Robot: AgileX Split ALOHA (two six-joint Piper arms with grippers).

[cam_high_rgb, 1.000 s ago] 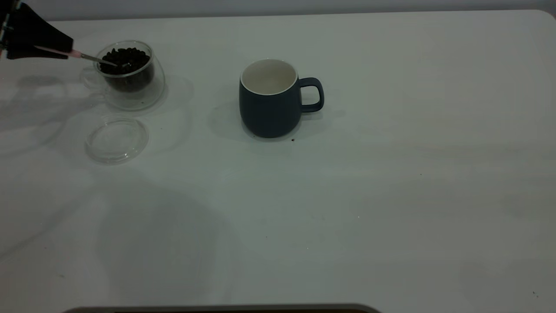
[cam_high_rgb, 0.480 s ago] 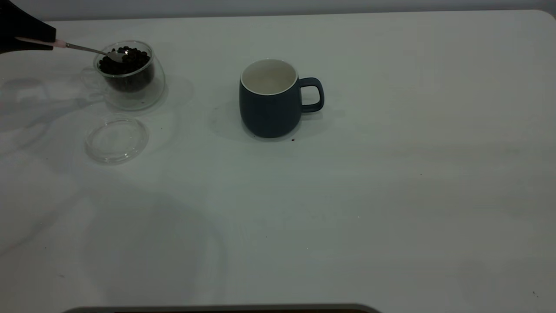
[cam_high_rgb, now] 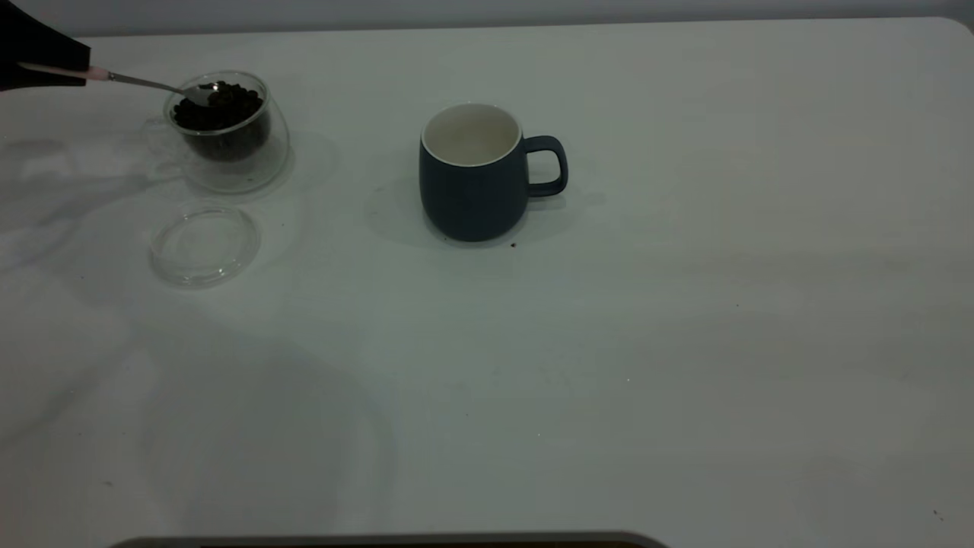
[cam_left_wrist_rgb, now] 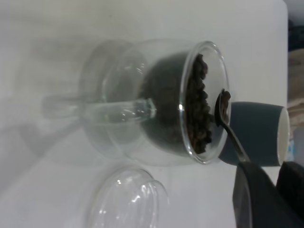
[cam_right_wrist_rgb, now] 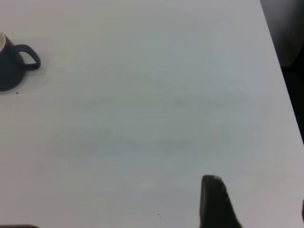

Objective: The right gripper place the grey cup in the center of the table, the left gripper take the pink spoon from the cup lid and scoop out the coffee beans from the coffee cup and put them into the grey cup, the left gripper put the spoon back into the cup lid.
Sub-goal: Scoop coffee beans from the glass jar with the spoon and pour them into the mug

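Note:
At the far left edge, my left gripper (cam_high_rgb: pixel 76 62) is shut on the pink spoon (cam_high_rgb: pixel 99 74) by its handle. The spoon's silver bowl (cam_left_wrist_rgb: pixel 222 105) carries a few coffee beans and hovers at the rim of the coffee cup (cam_high_rgb: pixel 228 148), just above the heap of coffee beans (cam_high_rgb: pixel 219 106). The left wrist view shows both dark fingers (cam_left_wrist_rgb: pixel 251 194) clamped on the stem. In front of the coffee cup lies the clear cup lid (cam_high_rgb: pixel 204 245), with nothing in it. Mid-table stands the grey cup (cam_high_rgb: pixel 472 190), upright, handle to the right. My right gripper (cam_right_wrist_rgb: pixel 259 209) is open over bare table, far from the grey cup (cam_right_wrist_rgb: pixel 9 66).
The white table (cam_high_rgb: pixel 685 342) stretches wide to the right and front of the grey cup. A tiny dark speck (cam_high_rgb: pixel 513 245) lies at the grey cup's base. The table's right edge (cam_right_wrist_rgb: pixel 280 71) runs near my right gripper.
My left gripper has drawn back to the left and risen. The spoon's bowl has come up out of the bean heap to the rim of the coffee cup with beans in it.

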